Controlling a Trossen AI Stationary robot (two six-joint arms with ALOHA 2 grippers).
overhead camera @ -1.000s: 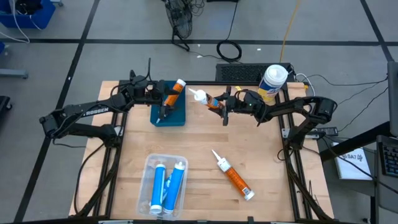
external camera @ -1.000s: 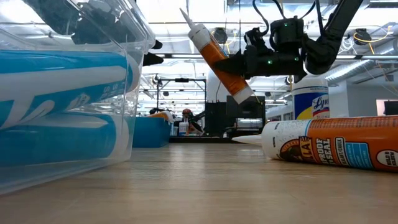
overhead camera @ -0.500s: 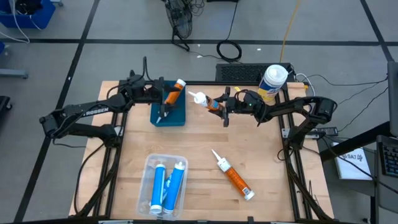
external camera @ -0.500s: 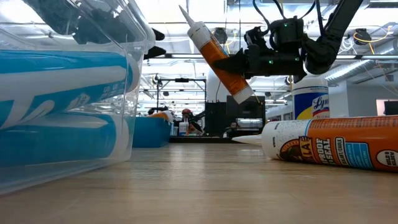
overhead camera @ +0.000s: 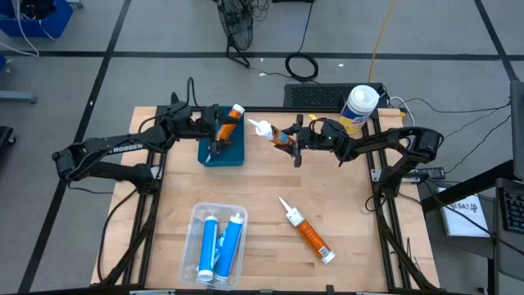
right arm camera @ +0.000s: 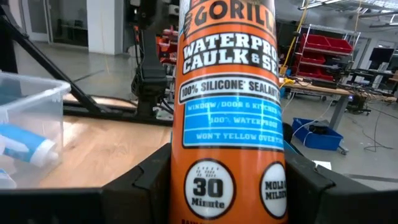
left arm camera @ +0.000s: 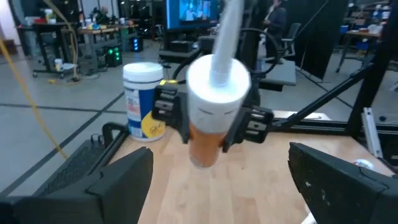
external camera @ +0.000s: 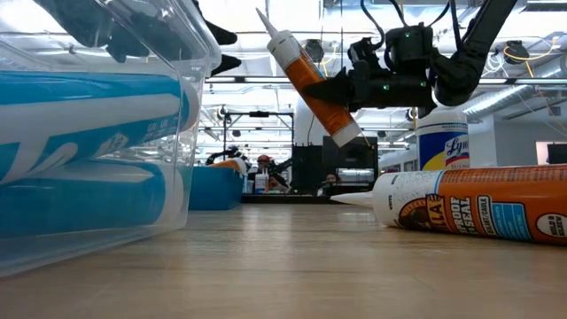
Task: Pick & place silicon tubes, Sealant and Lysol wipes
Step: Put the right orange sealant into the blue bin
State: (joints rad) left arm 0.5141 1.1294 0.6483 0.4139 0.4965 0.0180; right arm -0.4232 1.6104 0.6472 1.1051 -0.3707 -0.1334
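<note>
Gripping an orange sealant tube (overhead camera: 278, 135) near its base end, your right gripper (overhead camera: 293, 141) is pinched on it above the table's far middle, with the white nozzle pointing toward 10 o'clock in the high view and raised well off the wood in the low view. At 9 o'clock from that nozzle lies the blue bin (overhead camera: 223, 149), which already carries a second orange tube (overhead camera: 227, 124); the held tube's long axis runs nearly toward it. Your left gripper (overhead camera: 208, 124) hangs over that bin with fingers spread and holding nothing, so it is the nearer arm to the bin. The Lysol wipes (overhead camera: 358, 106) stand at 2 o'clock from your right gripper, near the far right corner.
</note>
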